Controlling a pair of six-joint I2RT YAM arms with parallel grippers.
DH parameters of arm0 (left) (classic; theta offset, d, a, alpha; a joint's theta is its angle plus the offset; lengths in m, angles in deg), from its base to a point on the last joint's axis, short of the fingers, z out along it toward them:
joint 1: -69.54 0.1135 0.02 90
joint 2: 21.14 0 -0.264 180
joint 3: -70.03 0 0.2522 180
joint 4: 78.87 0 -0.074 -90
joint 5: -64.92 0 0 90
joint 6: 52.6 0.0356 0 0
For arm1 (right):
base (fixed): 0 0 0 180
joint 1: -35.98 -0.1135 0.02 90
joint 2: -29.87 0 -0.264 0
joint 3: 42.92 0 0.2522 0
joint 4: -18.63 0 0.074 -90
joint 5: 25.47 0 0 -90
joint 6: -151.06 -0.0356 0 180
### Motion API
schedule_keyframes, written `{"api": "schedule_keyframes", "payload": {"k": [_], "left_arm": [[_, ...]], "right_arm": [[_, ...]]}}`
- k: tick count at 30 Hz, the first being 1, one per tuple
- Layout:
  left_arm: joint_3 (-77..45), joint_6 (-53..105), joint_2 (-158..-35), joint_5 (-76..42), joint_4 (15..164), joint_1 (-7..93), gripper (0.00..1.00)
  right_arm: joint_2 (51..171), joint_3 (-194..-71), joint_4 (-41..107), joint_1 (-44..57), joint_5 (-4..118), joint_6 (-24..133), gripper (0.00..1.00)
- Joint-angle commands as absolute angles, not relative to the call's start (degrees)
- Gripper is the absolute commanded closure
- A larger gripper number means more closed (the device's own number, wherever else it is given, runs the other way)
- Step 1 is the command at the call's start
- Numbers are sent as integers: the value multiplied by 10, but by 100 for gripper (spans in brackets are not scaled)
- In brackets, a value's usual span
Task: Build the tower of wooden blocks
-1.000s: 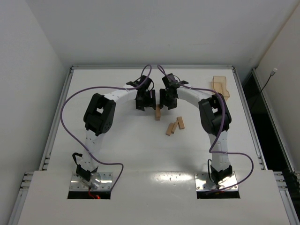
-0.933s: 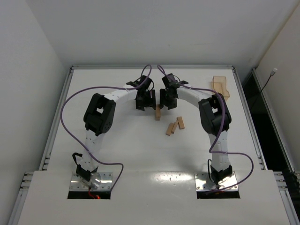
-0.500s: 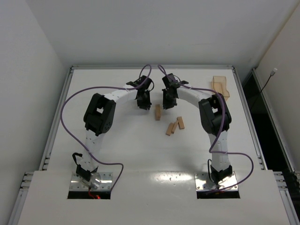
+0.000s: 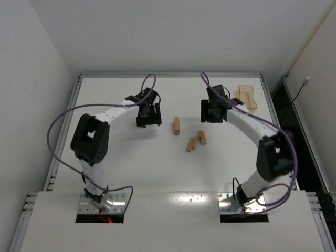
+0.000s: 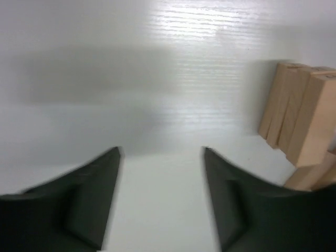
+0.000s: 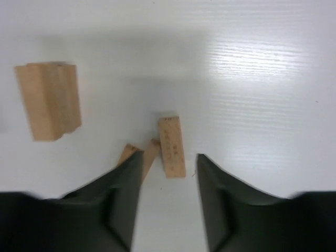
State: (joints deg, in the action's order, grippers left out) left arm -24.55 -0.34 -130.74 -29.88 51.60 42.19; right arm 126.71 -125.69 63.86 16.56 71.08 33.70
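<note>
The white surface (image 4: 115, 168) carries everything. The left arm reaches in from the near left edge, and the left gripper (image 4: 148, 122) hangs over bare surface left of centre. In its wrist view the two dark fingers (image 5: 84, 205) stand spread with only white surface between them, and they pinch nothing.

Just right of that gripper, about mid-surface, stands the tower (image 4: 177, 125). It is a small, compact stack of plain tan blocks, apart from both grippers. In the left wrist view it sits at the right edge, beyond and right of the fingertips. Four blocks pressed side by side show there. How many layers it has I cannot tell.

To the near right of the tower lie the loose blocks (image 4: 196, 142), three of them in a small slanting cluster. They are close to the tower but not touching it. The two on the left of the cluster touch each other, and the right one lies just beside them.

The right gripper (image 4: 212, 114) hangs farther right, slightly far of the cluster and well apart from the tower. In its wrist view the fingers (image 6: 218, 210) are spread and empty. One loose block shows on the surface in the gap beyond the tips, and the tower lies off to the left.

At the far right corner rests a translucent tan tray (image 4: 247, 97), clear of the arms.
</note>
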Motion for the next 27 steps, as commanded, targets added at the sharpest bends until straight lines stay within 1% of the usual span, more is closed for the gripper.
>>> {"api": "schedule_keyframes", "payload": {"k": [1,2,3,5,11,15,27], "left_arm": [[-221,3,-1236,-309,527,435,32],[-221,9,-1236,-302,527,435,21],[-221,9,-1236,-297,527,441,11],[-227,9,-1231,-296,527,441,1],[-232,21,-1231,-308,527,447,1],[-232,26,-1220,-320,527,460,1],[-227,26,-1226,-298,532,498,1]], "right_arm": [[1171,-1201,622,141,712,385,51],[1158,-1187,622,141,705,396,48],[1150,-1162,613,135,705,396,48],[1144,-1133,599,130,714,402,48],[1180,-1084,581,136,732,387,48],[1206,-1077,565,141,724,379,48],[1288,-1154,549,135,695,379,48]]}}
